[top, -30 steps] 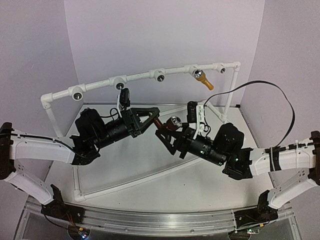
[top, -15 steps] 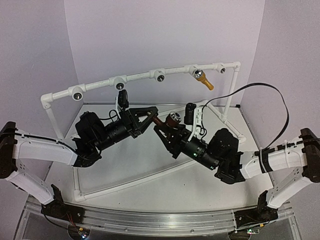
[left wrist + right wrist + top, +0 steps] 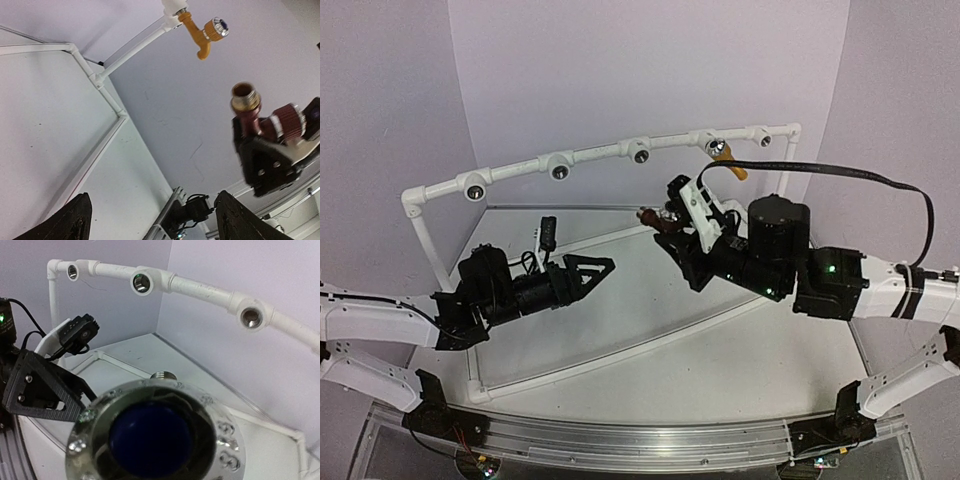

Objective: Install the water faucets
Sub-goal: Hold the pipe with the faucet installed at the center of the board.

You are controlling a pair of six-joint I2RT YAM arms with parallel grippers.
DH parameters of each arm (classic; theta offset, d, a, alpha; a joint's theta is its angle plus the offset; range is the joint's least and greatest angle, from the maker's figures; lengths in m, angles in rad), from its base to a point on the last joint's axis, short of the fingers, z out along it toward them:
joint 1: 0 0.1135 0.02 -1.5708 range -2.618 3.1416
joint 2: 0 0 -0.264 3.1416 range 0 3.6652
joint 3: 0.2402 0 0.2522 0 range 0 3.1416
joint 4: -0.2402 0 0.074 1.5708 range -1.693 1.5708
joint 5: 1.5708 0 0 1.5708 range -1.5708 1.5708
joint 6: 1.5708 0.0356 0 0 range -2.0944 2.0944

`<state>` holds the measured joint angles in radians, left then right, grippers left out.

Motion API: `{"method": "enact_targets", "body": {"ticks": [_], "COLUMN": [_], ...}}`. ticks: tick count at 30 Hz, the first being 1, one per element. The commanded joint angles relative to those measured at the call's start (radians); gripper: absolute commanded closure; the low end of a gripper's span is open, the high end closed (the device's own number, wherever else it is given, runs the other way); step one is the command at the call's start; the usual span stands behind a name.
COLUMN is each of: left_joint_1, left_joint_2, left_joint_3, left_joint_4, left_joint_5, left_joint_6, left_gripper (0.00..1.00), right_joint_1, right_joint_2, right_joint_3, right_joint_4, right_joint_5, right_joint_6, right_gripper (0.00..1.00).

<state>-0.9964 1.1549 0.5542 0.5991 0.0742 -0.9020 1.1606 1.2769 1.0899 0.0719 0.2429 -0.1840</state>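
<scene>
The dark reddish-brown water faucet (image 3: 658, 217) hangs in the air below the white pipe rail (image 3: 600, 155), with my right gripper (image 3: 674, 234) shut on it. In the right wrist view its silvery knob with a blue cap (image 3: 155, 435) fills the foreground and hides the fingers, and its threaded end (image 3: 161, 374) points toward the open sockets (image 3: 141, 283). The yellow-orange faucet (image 3: 726, 159) sits screwed into a socket on the rail's right. My left gripper (image 3: 597, 268) stands open and holds nothing, low and left of the held faucet (image 3: 249, 106).
Open round sockets (image 3: 560, 171) line the pipe rail, which stands on white posts (image 3: 424, 235) around a pale tabletop (image 3: 650, 330). A black cable (image 3: 840, 172) arcs over the right arm. Purple walls close in behind and at the sides.
The left gripper opened, let go of the reddish-brown faucet and drew back to the lower left. The right gripper shut on the faucet and carried it up toward the rail.
</scene>
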Motion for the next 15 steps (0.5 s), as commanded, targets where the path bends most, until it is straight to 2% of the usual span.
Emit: {"method": "enact_targets", "body": {"ticks": [1,4,9,12,15], "left_joint_1": [0.030,0.088,0.110,0.107,0.096], "left_joint_2": [0.010,0.090,0.321,0.446,0.530], "left_joint_3": [0.069,0.096,0.250,0.363,0.446], "left_joint_4": [-0.255,-0.273,-0.347,-0.440,-0.534], "left_joint_5": [-0.013,0.102,0.284,0.324,0.277], "left_joint_6": [0.166,0.149,0.244,0.337,0.431], "left_gripper": [0.12,0.18,0.17,0.19,0.21], "right_joint_1": [-0.002,-0.002,-0.003,-0.002,-0.003], "right_joint_2": [0.013,0.086,0.189,0.239,0.294], "right_joint_3": [0.204,0.312,0.451,0.521,0.587], "right_joint_4": [-0.305,-0.347,-0.390,-0.393,-0.393], "right_joint_5": [0.200,0.285,0.349,0.349,0.338], "right_joint_6": [-0.302,-0.475,-0.688,-0.753,-0.784], "right_gripper": [1.00,1.00,1.00,1.00,1.00]}}
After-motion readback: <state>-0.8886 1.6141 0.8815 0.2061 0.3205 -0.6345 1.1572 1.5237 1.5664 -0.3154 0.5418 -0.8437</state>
